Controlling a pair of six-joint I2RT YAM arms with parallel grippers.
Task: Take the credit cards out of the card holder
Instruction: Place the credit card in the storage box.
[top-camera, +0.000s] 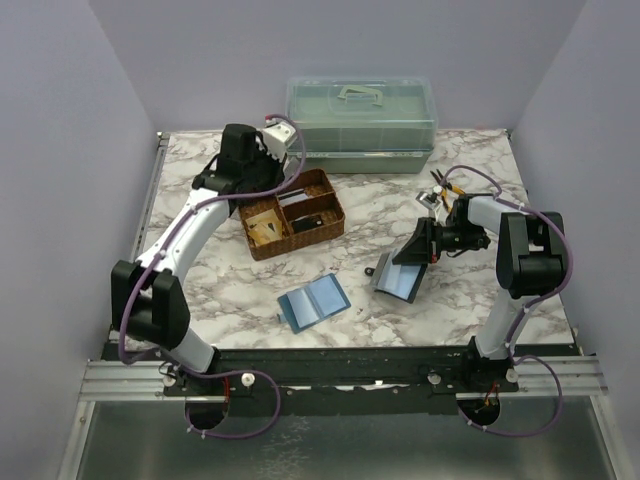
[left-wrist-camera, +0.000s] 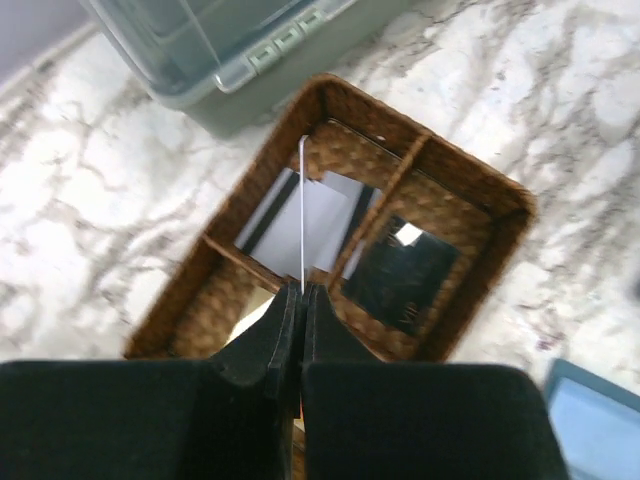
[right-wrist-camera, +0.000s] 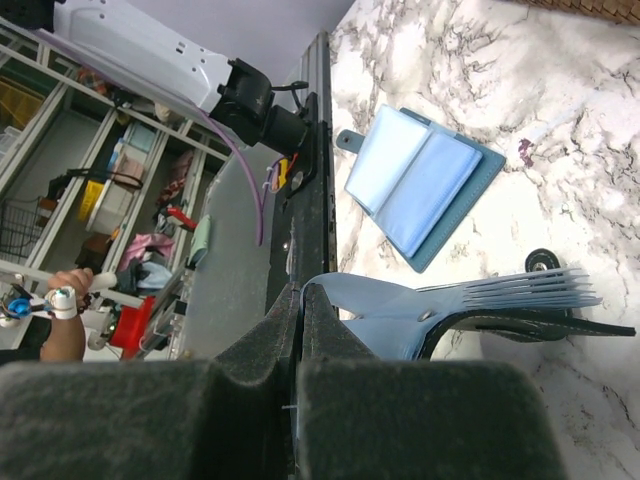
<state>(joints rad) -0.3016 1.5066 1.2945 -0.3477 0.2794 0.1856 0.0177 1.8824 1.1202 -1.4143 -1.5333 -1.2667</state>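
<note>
Left pincer (left-wrist-camera: 301, 292) pinching card (left-wrist-camera: 302, 205) over basket (left-wrist-camera: 514, 206), dark card (left-wrist-camera: 402, 275) inside

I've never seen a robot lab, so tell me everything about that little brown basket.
The basket is a shallow rectangular tray of brown woven wicker, partitioned into three compartments. It sits flat on the marble table, close to the clear-lidded box. One compartment holds a dark card, another pale cards. The left pincer hovers above it, shut on a thin card edge-on.
</note>
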